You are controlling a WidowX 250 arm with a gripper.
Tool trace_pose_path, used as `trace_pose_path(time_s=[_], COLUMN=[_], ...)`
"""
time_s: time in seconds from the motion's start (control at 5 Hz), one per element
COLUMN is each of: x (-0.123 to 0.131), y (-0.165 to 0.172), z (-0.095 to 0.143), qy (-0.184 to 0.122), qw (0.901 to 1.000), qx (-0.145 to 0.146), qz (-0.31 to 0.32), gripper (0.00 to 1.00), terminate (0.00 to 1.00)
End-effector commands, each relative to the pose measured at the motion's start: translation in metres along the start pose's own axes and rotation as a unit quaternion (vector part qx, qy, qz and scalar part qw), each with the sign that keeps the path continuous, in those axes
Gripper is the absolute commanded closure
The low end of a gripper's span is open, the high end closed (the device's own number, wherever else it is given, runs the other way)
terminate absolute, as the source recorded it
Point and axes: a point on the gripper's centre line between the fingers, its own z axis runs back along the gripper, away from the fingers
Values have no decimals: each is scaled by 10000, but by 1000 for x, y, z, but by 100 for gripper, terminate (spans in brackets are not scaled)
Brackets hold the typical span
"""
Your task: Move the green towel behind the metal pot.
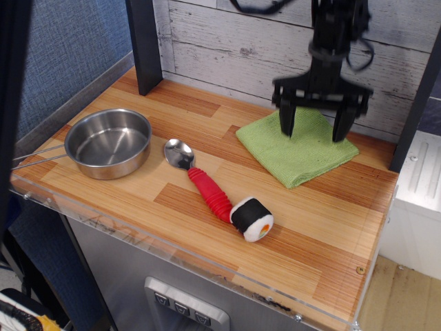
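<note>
The green towel [293, 153] lies folded flat at the back right of the wooden table. My black gripper [313, 132] hangs open just above it, its two fingers spread wide over the towel's back half, holding nothing. The metal pot [108, 143] sits at the left of the table, empty, with its wire handle [31, 158] pointing left past the table edge.
A metal spoon with a red ribbed handle [200, 178] lies in the middle, and a toy sushi roll [251, 218] sits at its handle end. A black post [143, 45] stands at the back left, behind the pot. A wooden plank wall [227, 41] closes the back.
</note>
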Motion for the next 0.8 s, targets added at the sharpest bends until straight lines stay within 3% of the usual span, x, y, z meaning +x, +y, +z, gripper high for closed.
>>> trace_pose_path(time_s=[0.0,0.6], x=[-5,-14], y=[-1,35], z=[-4,-12], qy=[-76,122], qw=[9999,9994], qx=[-51,18], qz=[-135,318], gripper=[0,0], terminate=[0,0])
